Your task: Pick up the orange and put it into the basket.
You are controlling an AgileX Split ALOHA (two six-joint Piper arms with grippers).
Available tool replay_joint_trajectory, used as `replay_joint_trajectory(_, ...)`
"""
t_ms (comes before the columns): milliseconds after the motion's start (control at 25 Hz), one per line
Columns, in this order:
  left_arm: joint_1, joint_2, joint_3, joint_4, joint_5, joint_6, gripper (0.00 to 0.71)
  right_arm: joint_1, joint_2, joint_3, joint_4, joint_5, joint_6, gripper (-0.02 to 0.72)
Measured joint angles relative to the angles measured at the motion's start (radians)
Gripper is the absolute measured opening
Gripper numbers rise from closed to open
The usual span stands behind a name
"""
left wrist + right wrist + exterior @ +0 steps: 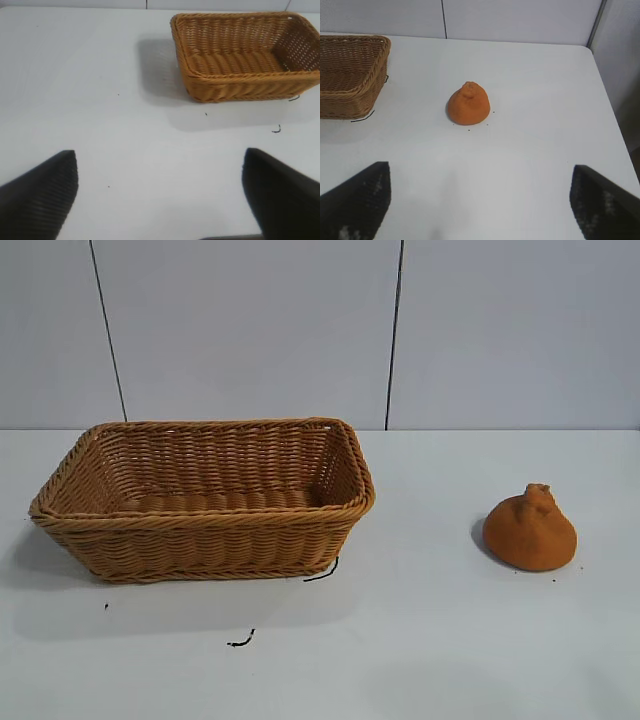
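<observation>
Small dark scraps lie on the white table at the front of the exterior view, just before the basket; another thin dark strand touches the basket's near right corner. Behind them the basket stands on the left half of the table, wide and woven, with a thick braided rim; nothing is seen inside it. On the right half the orange sits on the table with its knobbly neck upward, well apart from the basket; it is held by nothing.

Neither arm shows in the exterior view. From the left wrist view, the left gripper hangs over bare table with its two dark fingers spread wide and grasping nothing; the basket lies farther off. From the right wrist view, the right gripper is likewise released, its fingers far apart; the orange rests ahead of it, not touched, and a corner of the basket shows beside.
</observation>
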Motion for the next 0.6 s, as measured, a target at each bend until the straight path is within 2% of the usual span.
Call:
replay_joint_trajectory(200,0.0,0.0,0.0,0.0,0.0,0.0,0.639,0.0,0.024,0.0,0.0,0.001,0.001,0.695)
replay_joint_trajectory(400,0.0,0.0,0.0,0.0,-0.001,0.0,0.639,0.0,0.213,-0.027,0.001,0.012,0.036,0.695)
replay_joint_trajectory(600,0.0,0.0,0.0,0.0,0.0,0.0,0.639,0.0,0.635,-0.143,0.004,0.029,0.049,0.695)
